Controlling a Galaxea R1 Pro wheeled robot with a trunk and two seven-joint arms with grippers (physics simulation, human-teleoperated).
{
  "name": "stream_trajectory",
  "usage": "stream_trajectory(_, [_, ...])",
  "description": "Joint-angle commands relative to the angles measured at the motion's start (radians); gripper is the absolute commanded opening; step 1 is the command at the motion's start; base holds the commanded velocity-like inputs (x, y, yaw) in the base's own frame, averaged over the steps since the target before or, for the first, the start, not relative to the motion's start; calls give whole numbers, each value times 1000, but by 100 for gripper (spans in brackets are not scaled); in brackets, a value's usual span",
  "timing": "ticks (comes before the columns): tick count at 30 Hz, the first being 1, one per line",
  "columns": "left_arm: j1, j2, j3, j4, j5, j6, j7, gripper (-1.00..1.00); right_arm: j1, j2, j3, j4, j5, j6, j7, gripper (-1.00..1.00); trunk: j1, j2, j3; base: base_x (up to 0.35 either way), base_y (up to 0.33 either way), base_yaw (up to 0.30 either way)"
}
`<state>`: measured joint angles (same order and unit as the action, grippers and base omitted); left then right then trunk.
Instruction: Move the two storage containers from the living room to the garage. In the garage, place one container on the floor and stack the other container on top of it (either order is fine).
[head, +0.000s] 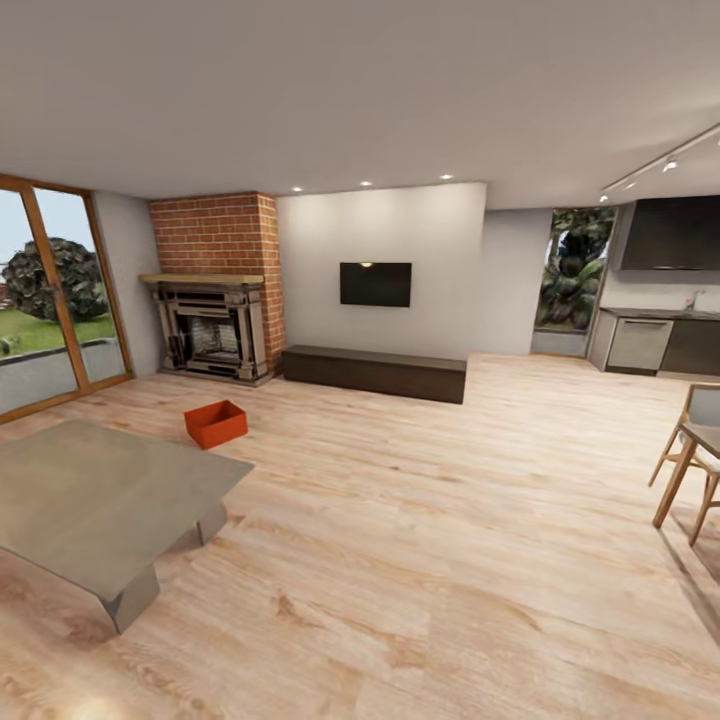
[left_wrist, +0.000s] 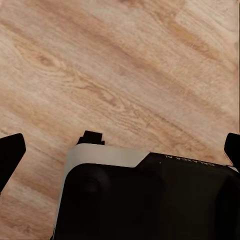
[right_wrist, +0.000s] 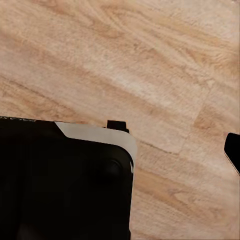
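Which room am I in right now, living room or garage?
Most likely the living room: a red brick fireplace, a black wall TV and light wood plank floor. One orange-red storage container sits on the planks near the fireplace.

light wood plank floor (right_wrist: 150, 60), black robot base (right_wrist: 60, 185)

Head cam faces living rm; 2 wrist cams look down at plank floor (left_wrist: 125, 75).
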<state>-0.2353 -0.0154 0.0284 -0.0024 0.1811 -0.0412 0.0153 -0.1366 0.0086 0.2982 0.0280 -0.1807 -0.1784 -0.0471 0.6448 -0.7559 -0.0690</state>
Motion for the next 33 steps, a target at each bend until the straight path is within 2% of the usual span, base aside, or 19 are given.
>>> stream_trajectory(1, [-1,0,2,1,5,-3,2,100,-1,1,9,3,-10,-6,-2,100,1,-1,-2,322,0,0])
stream_trajectory(33, [-1,0,2,1,5,-2,2,100,-1,1,9,3,-10,-6,-2,100,1,-1,-2,322,0,0])
